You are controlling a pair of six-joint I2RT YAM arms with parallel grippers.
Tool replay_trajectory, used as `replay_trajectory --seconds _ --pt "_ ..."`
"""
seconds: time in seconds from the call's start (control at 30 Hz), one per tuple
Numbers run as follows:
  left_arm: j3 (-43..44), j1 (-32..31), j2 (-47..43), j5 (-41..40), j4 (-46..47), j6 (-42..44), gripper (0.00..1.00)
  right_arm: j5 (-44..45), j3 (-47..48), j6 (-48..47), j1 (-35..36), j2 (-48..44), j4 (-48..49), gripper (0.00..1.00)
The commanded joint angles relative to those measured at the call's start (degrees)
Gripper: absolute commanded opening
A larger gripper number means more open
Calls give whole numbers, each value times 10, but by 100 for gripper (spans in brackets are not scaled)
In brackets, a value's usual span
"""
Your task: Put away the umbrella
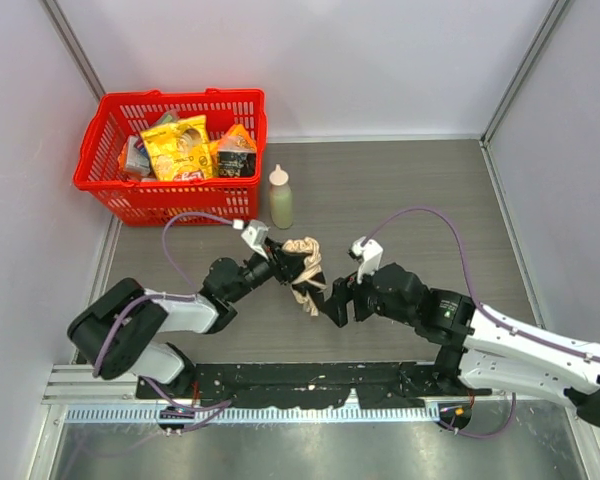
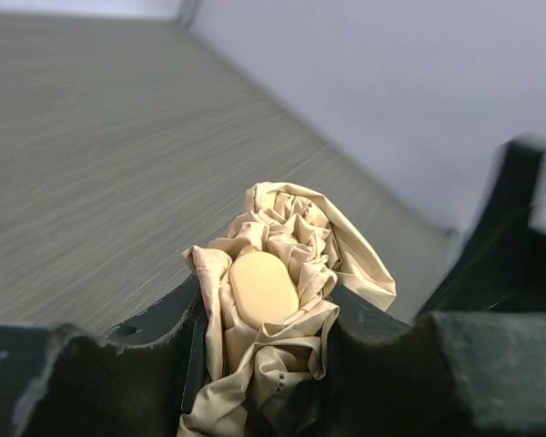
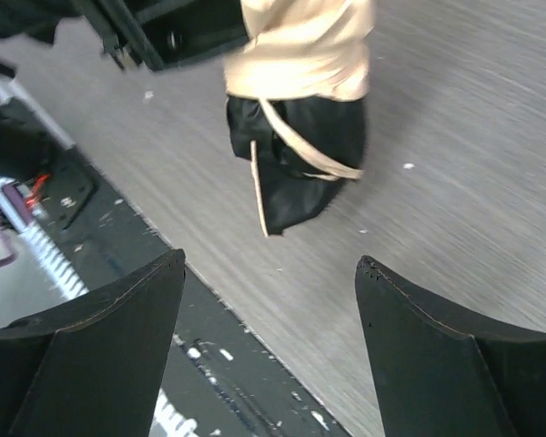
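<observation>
Right gripper (image 3: 268,339): jaws wide, empty; umbrella (image 3: 296,137) just ahead, dark end toward it.
Left gripper (image 2: 264,328): clamped on the bunched fabric (image 2: 296,228) (pale knob (image 2: 264,289) showing).
Axis: runs from left gripper toward right.

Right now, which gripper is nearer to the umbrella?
Left. The left gripper is shut on the umbrella; the right gripper is open, a little apart, facing its dark lower end.
</observation>
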Motion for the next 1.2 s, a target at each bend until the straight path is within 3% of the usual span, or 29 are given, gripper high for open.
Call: replay_trajectory --seconds 0.0,0.1,0.23,0.37,0.5,0.6,0.63,0.67,0.7,0.73,0.8,0.83,0.87,0.9,1.0,1.1,1.17 --pt "59 14 -61 196 55 -163 1 -132 -9 -3 -16 -43 111 80" --pt "63 16 -64 254 82 -249 1 -163 20 -5 -42 -36 110 81" --pt "47 21 -110 219 52 -307 0 -154 55 -4 -43 -32 81 80" --pt "86 21 -183 201 -166 -291 0 -147 66 -10 -43 -2 64 81" --pt "97 21 -237 139 -296 -280 0 -164 63 21 -43 52 135 81" --pt "123 21 -273 74 -425 -279 2 -153 63 49 -43 96 187 73" --pt "136 21 -284 52 -478 -283 8 -172 52 57 -43 105 203 67" --pt "146 21 -296 30 -534 -289 15 -191 46 60 -44 122 261 42" --pt "157 21 -306 15 -572 -293 22 -230 31 68 -48 130 283 31" --pt "167 20 -316 4 -612 -292 33 -288 22 79 -50 137 350 12" --pt "184 22 -342 -7 -668 -285 51 -373 -20 117 -63 141 464 1" --pt "188 21 -358 -4 -683 -276 59 -397 -36 151 -73 145 500 1" --pt "193 21 -381 -7 -699 -268 81 -443 -40 163 -81 155 545 1" --pt "196 22 -391 -8 -715 -261 97 -456 -46 187 -92 159 558 1" --pt "200 25 -452 -15 -756 -242 100 -517 -59 237 -120 170 622 1" --pt "195 32 -506 -20 -789 -219 100 -579 -94 358 -142 178 817 1" --pt "176 35 -542 -9 -760 -229 100 -620 -96 425 -143 193 901 1"
